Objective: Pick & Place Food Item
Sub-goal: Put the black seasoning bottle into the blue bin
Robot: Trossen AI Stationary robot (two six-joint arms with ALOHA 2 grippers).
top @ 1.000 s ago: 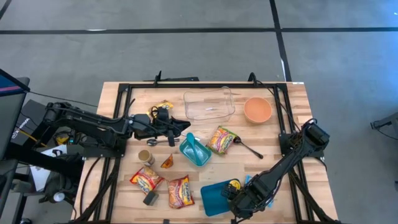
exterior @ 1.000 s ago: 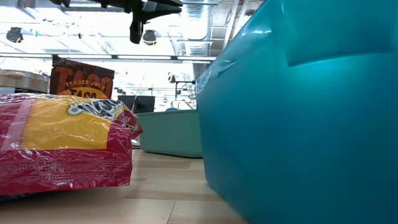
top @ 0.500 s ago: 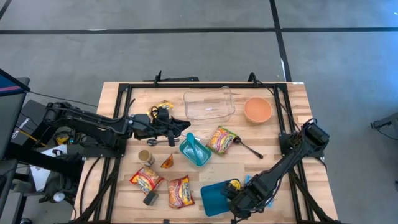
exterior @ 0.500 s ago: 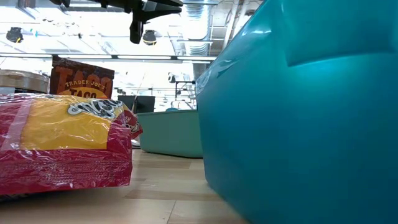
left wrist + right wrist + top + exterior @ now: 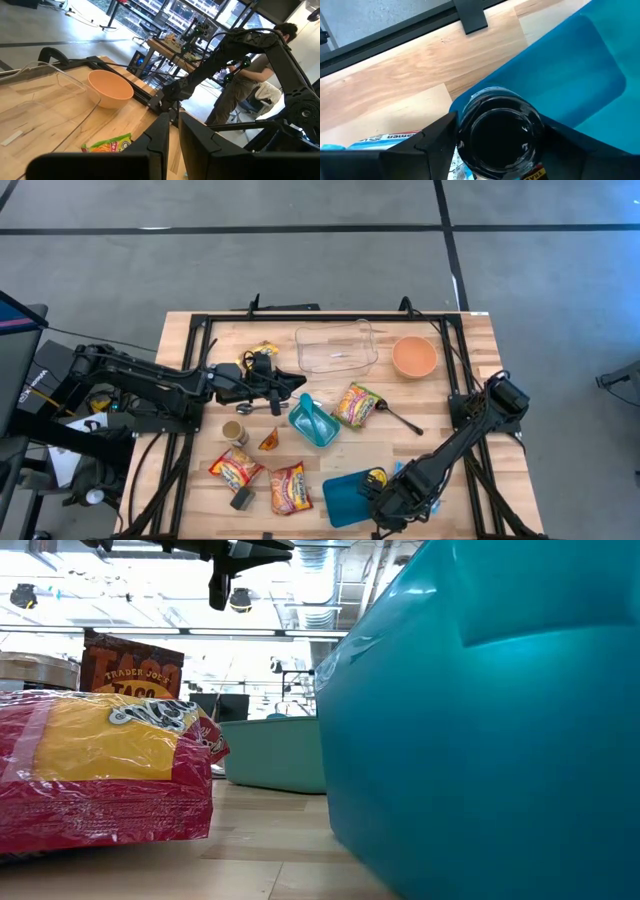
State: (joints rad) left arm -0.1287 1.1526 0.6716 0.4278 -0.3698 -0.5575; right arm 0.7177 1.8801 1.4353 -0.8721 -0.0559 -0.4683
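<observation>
No change is noted across the last second: the black-lidded jar (image 5: pixel 500 132) is held clamped in the right gripper (image 5: pixel 378 498) at the blue tray's (image 5: pixel 345 498) edge, release judged pending, while the left gripper (image 5: pixel 283 388), fingers nearly together, is parked near the teal container (image 5: pixel 314 421).

Right gripper (image 5: pixel 496 137) clamps black-lidded jar (image 5: pixel 500 131) beside blue tray (image 5: pixel 570 80).

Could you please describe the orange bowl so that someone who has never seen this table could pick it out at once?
Start at the wooden table and go to its far right corner in the high view. There, just right of the clear plastic container, sits the orange bowl. It is the only round, plain orange dish; everything else nearby is clear, teal, black or printed packaging.
</observation>
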